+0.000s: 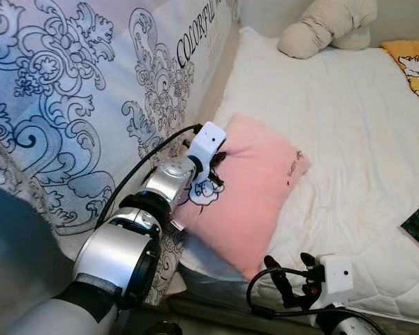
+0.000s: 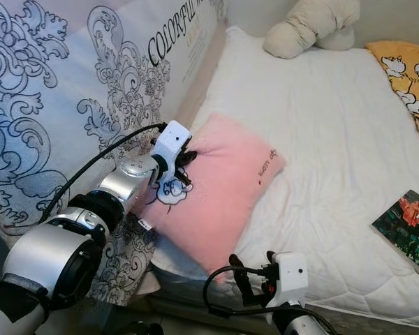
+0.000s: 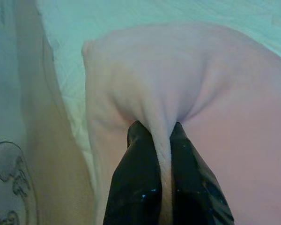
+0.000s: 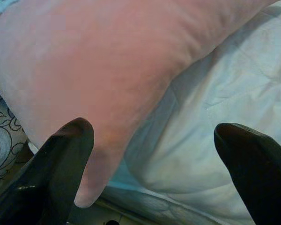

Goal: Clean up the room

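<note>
Bed [image 1: 349, 132] w/ white quilt takes up most of the scene; patterned grey-white cloth hangs upright along its left side. Pink pillow [image 1: 255, 185] lies near the bed's front-left corner, one corner hanging just over the front edge. Beige plush toy [image 1: 328, 24] sits at the far end, yellow blanket [image 1: 412, 63] at far right, a book [image 2: 405, 230] on the right edge.

Step in hand, as I judge it: lifting the pillow to put it in its proper place. To do it well: keep the pinch firm, lift before dragging so the quilt doesn't bunch, and bring the 2nd arm in under the low corner for support, since a one-edge pinch on soft fabric lets the pillow sag and swing.

Left gripper [image 3: 165, 154]: jaws nearly closed, pinching a fold of the pillow's fabric near its left edge. Right gripper [image 4: 154, 154]: jaws wide, holding nothing, hovering just by the pillow's overhanging corner at the bed's front edge.
</note>
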